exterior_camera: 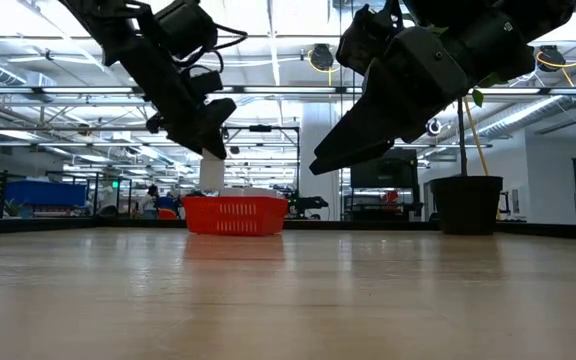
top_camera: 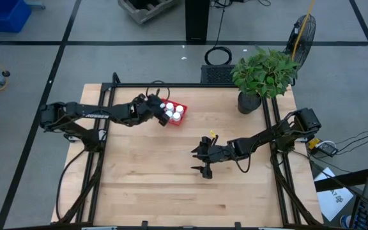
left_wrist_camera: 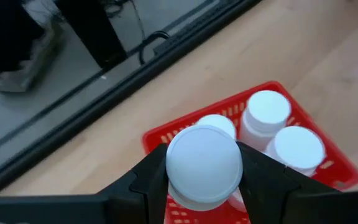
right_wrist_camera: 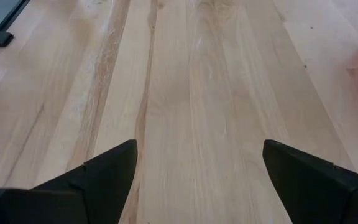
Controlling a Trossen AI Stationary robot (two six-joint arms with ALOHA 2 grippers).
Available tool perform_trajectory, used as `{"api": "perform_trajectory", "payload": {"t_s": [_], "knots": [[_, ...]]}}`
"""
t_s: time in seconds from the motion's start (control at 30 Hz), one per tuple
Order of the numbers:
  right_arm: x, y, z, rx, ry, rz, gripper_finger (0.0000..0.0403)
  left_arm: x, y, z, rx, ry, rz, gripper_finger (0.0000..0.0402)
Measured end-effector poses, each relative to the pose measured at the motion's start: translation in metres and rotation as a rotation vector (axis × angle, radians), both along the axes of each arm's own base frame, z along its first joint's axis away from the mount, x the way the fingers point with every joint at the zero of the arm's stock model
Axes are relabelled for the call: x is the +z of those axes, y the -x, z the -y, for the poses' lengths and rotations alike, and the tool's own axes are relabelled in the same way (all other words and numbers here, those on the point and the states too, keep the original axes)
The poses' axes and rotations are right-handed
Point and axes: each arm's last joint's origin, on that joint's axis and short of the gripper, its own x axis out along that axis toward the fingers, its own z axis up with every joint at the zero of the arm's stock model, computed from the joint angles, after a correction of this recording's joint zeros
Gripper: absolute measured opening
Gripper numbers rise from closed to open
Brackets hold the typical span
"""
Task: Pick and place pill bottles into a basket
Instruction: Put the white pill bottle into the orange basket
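The red basket (top_camera: 183, 121) stands on the table near the far edge, left of centre, also seen in the low view (exterior_camera: 235, 215). Four white pill bottles stand upright in it, among them one (left_wrist_camera: 268, 111) and another (left_wrist_camera: 297, 148). My left gripper (left_wrist_camera: 204, 177) is over the basket's left end, shut on one more white pill bottle (left_wrist_camera: 204, 165). Near the middle of the table, my right gripper (top_camera: 203, 160) hangs open above bare wood (right_wrist_camera: 197, 168), with nothing between its fingers. My left gripper pinches the pill bottle between its two fingers (left_wrist_camera: 149, 182), one on each side of the bottle just under the white cap (left_wrist_camera: 204, 155). The fingers slant down from the table's left. The bottle's body (exterior_camera: 211, 172) hangs roughly upright below them, just above the basket's rim.
A potted green plant in a black pot (top_camera: 251, 101) stands at the table's far right corner. Bare wooden tabletop (top_camera: 171, 185) stretches across the near half. A dark frame rail (left_wrist_camera: 123, 81) runs along the far edge behind the basket.
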Motion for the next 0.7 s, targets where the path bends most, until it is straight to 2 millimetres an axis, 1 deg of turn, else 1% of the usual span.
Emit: {"api": "perform_trajectory", "payload": {"t_s": [0.1,0.2,0.27,0.37,0.47,0.57,0.7], "knots": [[0.000,0.000,0.000,0.000,0.000,0.001,0.0338,-0.001,0.001,-0.006,-0.004,0.038,0.018,0.0163],[0.000,0.000,0.000,0.000,-0.001,0.003,0.0336,-0.012,0.001,-0.009,0.012,0.044,0.010,0.0163],[0.000,0.000,0.000,0.000,-0.001,0.003,0.0334,-0.020,0.002,-0.009,0.006,0.050,0.004,0.0163],[0.000,0.000,0.000,0.000,-0.002,0.005,0.0334,-0.025,0.002,-0.008,-0.014,0.056,0.071,0.0163],[-0.002,0.002,0.001,0.000,-0.005,0.017,0.0334,-0.034,0.007,-0.008,-0.027,0.088,0.090,0.0163],[-0.005,0.005,0.001,-0.001,-0.008,0.027,0.0334,-0.039,0.010,-0.009,-0.021,0.101,0.108,0.0163],[-0.007,0.006,0.002,-0.005,-0.014,0.027,0.0334,-0.045,0.015,-0.012,-0.016,0.159,0.102,0.0163]]}}
